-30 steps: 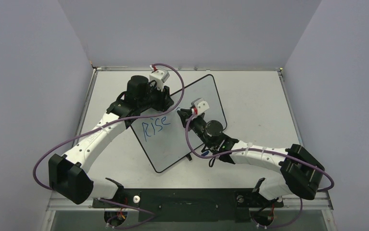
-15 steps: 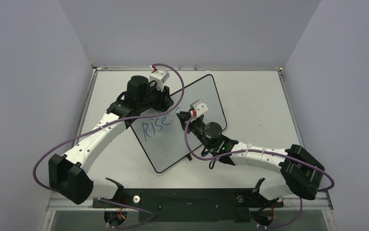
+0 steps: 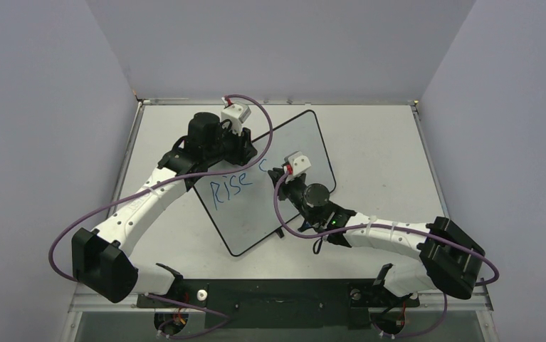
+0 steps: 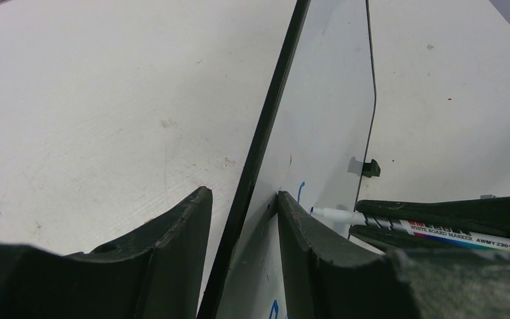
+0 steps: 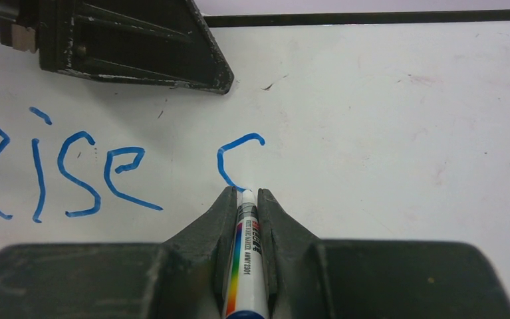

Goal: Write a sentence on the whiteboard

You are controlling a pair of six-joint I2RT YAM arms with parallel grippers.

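1. Black fingers of the right gripper are clamped tight around a whiteboard marker. The barrel runs straight out between them, and only its white tip shows past the fingertips.
2. That tip touches the whiteboard at the lower end of a fresh blue curve, the start of a new letter.
3. To the left of the curve, the sentence reads only "Rise" so far, in blue handwritten letters on one line, all ahead of the right jaws.
4. Beyond the writing, the left gripper has its jaws partway closed over the board's black-framed top edge. One finger lies on the written face and the other sits behind the frame. The marker tip shows just beside the finger on the written face.
5. From the top camera, the board sits turned at an angle on the pale table. It lies between the two arms, with the left gripper at its far-left edge and the right gripper over its middle.
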